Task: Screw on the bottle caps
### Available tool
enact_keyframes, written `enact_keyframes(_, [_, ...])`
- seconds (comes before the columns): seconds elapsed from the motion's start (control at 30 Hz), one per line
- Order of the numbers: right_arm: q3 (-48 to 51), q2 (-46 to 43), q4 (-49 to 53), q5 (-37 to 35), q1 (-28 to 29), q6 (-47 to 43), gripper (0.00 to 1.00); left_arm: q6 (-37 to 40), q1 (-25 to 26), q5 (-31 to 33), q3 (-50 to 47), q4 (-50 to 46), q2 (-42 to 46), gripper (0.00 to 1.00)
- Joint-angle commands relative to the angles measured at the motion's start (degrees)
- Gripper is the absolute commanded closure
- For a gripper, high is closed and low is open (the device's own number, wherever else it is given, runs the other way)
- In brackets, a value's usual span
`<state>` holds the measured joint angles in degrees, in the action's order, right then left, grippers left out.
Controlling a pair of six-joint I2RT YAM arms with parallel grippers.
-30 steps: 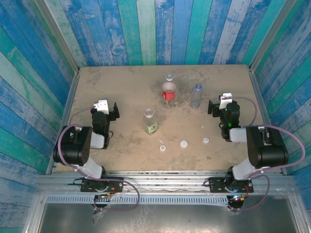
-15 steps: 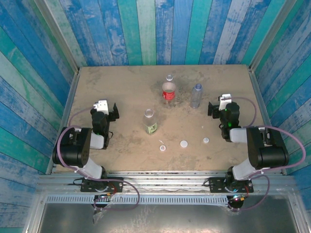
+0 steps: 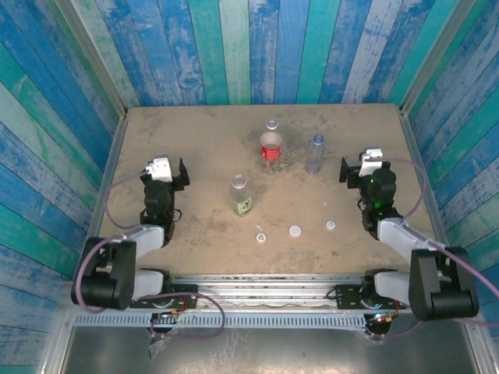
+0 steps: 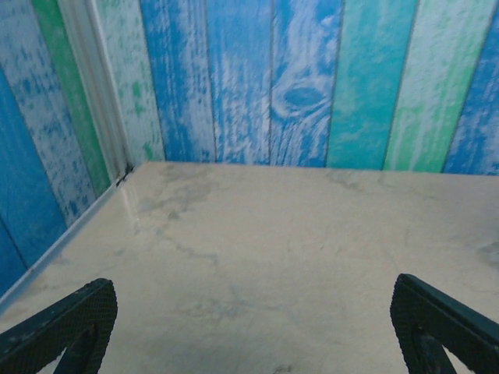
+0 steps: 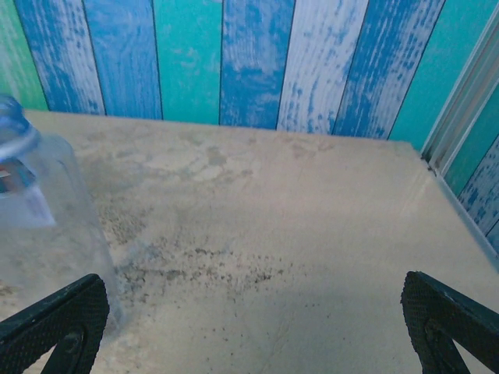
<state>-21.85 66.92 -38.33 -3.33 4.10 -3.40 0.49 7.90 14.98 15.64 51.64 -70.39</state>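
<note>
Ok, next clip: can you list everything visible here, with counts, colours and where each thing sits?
red-labelled bottle: one, clear, standing far centre of the table
green-yellow-labelled bottle: one, clear, standing mid-table, nearer and slightly left of the red-labelled one
plain bottle: one, clear bluish, standing right of the red-labelled one
bottle caps: three, white, loose in a row nearer than the bottles
fleck: one, white, tiny, between the plain bottle and the caps
table: one, sandy beige
plank walls: blue, teal and green, on three sides
left gripper: one, black, open, empty, left side of the table
right gripper: one, black, open, empty, right side, beside the plain bottle
</note>
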Motion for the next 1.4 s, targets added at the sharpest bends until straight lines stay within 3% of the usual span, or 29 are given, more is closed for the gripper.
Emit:
enact_keyframes(0.0, [0.3, -5.7, 7.3, 4.0, 1.1, 0.5, 0.00, 2.5, 3.6, 2.8, 2.1, -6.3, 8.2, 0.06])
enact_keyframes(0.23, [-1.3, -15.8, 19.6, 11.3, 7.1, -3.1, 0.00, 3.8, 12.8, -2.1, 3.4, -10.9, 22.3, 0.06])
enact_keyframes(0.53, [-4.0, -20.3, 31.1, 19.7, 20.6, -8.7, 0.00, 9.9, 26.4, -17.1, -0.7, -10.5, 25.8, 0.06])
enact_keyframes(0.87, [-8.6, -14.0, 36.0, 18.6, 32.5, -11.4, 0.00, 7.7, 28.0, -23.1, -5.3, -8.2, 22.0, 0.06])
enact_keyframes(1.37, [-11.0, -9.3, 35.3, 19.6, 33.6, -12.3, 0.00, 3.6, 28.1, -24.9, -9.2, 13.5, 0.8, 0.06])
